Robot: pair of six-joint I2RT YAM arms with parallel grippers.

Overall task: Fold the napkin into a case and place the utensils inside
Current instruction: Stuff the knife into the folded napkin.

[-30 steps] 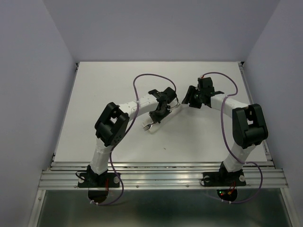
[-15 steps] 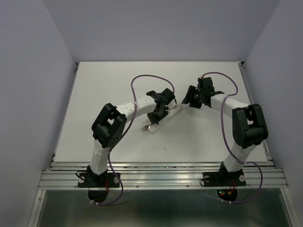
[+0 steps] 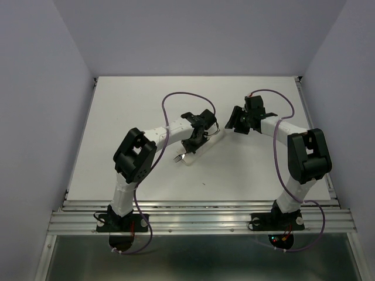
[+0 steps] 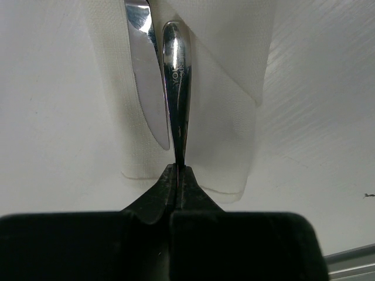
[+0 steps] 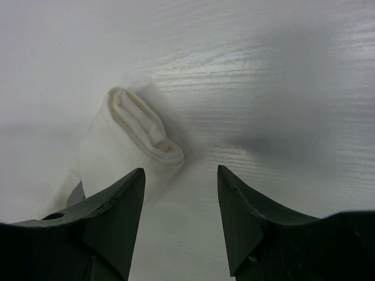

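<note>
Silver metal fork (image 4: 176, 88) we pinch in left tool (image 4: 177, 173), on white folded napkin case (image 4: 234, 105); right tool (image 5: 180, 171) gapes empty by its end.

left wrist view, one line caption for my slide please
Left gripper pinches a slim shiny silver utensil handle beside a silver knife blade, over the folded white napkin.

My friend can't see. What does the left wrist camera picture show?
The left hand is pinched shut on the thin neck of a shiny silver utensil. The utensil lies on the folded white napkin, with a knife close beside it.
</note>
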